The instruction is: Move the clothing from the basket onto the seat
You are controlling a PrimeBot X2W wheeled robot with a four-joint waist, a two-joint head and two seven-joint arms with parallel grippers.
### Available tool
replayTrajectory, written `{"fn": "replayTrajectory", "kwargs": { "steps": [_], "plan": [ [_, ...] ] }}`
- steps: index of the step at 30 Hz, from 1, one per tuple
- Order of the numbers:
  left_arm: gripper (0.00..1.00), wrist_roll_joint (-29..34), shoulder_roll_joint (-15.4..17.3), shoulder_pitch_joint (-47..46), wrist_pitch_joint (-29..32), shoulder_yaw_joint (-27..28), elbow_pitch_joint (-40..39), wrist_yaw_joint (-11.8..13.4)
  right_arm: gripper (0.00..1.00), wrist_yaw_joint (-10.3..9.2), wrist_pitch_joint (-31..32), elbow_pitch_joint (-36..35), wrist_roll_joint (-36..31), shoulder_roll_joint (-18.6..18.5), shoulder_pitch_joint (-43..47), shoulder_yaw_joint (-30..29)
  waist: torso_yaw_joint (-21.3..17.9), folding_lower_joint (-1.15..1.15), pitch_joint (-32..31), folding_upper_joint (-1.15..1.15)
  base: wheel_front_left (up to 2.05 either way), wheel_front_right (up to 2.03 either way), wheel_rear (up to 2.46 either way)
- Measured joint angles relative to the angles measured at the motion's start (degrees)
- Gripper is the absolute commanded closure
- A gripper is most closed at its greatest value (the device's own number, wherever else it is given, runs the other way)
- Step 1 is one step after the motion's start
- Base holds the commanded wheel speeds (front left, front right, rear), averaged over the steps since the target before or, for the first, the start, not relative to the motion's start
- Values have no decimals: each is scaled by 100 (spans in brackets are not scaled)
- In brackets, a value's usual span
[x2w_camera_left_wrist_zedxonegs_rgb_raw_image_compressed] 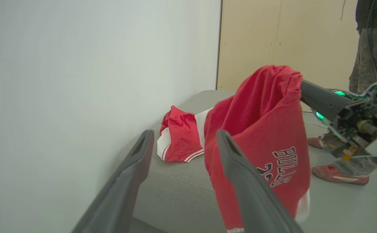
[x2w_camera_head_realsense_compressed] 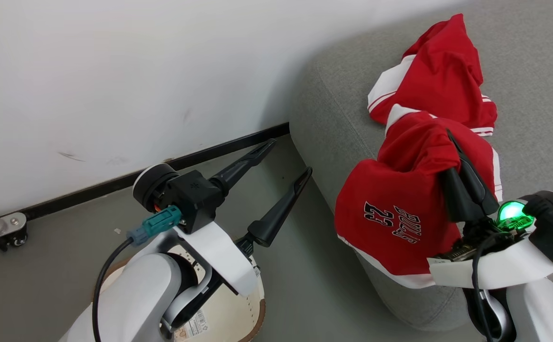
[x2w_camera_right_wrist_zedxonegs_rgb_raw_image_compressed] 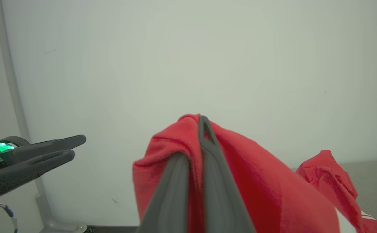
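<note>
Field notes, surfaces.

Hanging garment (x2w_camera_head_realsense_compressed: pixel 400 209): red cloth, soft, matt, fine knit. Its lettering is a flat black print with a white edge.

Second garment (x2w_camera_head_realsense_compressed: pixel 443 76): same red cloth, faint sheen on the folds, with matt white panels.

Seat (x2w_camera_head_realsense_compressed: pixel 333 109): grey woven upholstery, coarse, matt.

Fingers of my left gripper (x2w_camera_head_realsense_compressed: pixel 290 156) and right gripper (x2w_camera_head_realsense_compressed: pixel 450 135): dark grey plastic, smooth, dull.

My forearm shell (x2w_camera_head_realsense_compressed: pixel 219 249): white plastic, glossy.

Basket (x2w_camera_head_realsense_compressed: pixel 231 313): cream plastic, smooth, brown rim. A paper label (x2w_camera_head_realsense_compressed: pixel 193 327) is stuck on it.

Wall (x2w_camera_head_realsense_compressed: pixel 115 71): painted, smooth, matt, a few scuffs.

Floor (x2w_camera_head_realsense_compressed: pixel 305 266): grey, smooth, low sheen.

Skirting (x2w_camera_head_realsense_compressed: pixel 91 190): black, slightly glossy.
</note>
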Motion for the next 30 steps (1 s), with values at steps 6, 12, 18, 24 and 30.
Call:
{"fn": "replayTrajectory", "kwargs": {
  "steps": [6,12,18,24,30],
  "plan": [
    [0,-2,-11,-72,30,-58,27,-30,100,0,0,-126,-20,20,225,-140,-248,0,53,0,0,0,0],
    [0,-8,-44,-87,74,-146,36,-49,100,0,0,-277,-60,44,352,-245,-451,0,116,0,0,0,0],
    [0,-25,-83,-209,124,-204,46,-71,100,0,0,-415,-60,71,465,-304,-665,0,221,0,0,0,0],
    [0,-24,-68,-224,160,-205,44,-71,100,0,0,-442,-59,99,490,-346,-838,0,348,0,0,0,0],
    [0,-9,29,-224,249,-176,31,-63,100,0,0,-412,-40,110,514,-407,-966,0,497,0,0,0,0]
  ]
}}
